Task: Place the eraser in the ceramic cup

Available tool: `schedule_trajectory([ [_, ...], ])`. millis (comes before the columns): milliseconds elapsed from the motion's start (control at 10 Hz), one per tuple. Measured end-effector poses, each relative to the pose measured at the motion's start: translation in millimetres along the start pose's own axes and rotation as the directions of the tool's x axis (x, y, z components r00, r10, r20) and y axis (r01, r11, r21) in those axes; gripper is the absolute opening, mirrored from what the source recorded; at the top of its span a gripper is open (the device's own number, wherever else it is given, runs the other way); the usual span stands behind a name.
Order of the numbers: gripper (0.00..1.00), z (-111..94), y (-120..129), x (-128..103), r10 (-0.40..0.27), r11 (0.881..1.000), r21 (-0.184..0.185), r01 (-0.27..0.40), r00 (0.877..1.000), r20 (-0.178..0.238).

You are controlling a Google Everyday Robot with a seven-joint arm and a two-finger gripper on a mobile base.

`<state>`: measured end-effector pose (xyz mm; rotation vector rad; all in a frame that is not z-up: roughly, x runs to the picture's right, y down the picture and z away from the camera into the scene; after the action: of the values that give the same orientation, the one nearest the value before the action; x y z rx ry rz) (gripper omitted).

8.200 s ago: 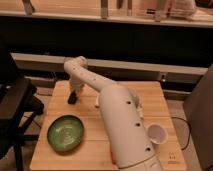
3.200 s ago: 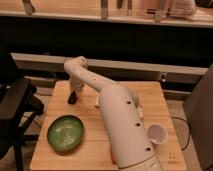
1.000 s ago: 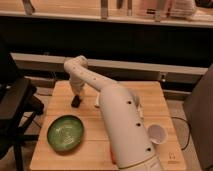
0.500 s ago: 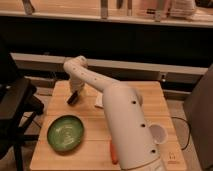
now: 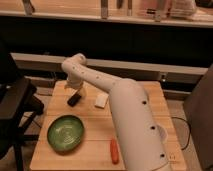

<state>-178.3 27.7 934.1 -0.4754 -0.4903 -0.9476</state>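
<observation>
Now the gripper [image 5: 76,91] is hanging at the far left of the wooden table [image 5: 95,122], reaching down from the elbow of the white arm [image 5: 130,115], and whether it is spread or pinching cannot be told. The eraser [image 5: 73,100] is lying tilted right beneath it; whether the two are touching, and whether it is resting on the wood or being lifted, is not clear. Just to the right, a flat white block [image 5: 101,100] is lying on the table, apart from the eraser. Nearer and to the left, the green plate [image 5: 66,132] is sitting with its whole green inside showing. The ceramic cup [image 5: 163,135] is standing well apart at the right side, mostly hidden behind the thick arm, which is crossing the table between the eraser and the cup; the cup's inside is not showing. An orange stick [image 5: 114,151] is lying near the front edge beside the arm. Counting: one eraser, one cup, one plate, one white block, one orange stick.
</observation>
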Motion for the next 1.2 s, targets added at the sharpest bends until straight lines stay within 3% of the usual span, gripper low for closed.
schedule_trajectory([
  [200,0.80,11.0,2.8,3.5,0.001,1.000,-0.008,-0.001,1.000,0.025],
  [600,0.79,46.2,6.1,10.6,0.029,0.997,-0.068,-0.024,0.997,0.073],
  [800,0.66,58.3,6.3,12.3,0.041,0.995,-0.089,-0.035,0.997,0.072],
  [1200,0.24,52.4,1.8,10.2,0.034,0.994,-0.101,-0.031,0.999,0.025],
])
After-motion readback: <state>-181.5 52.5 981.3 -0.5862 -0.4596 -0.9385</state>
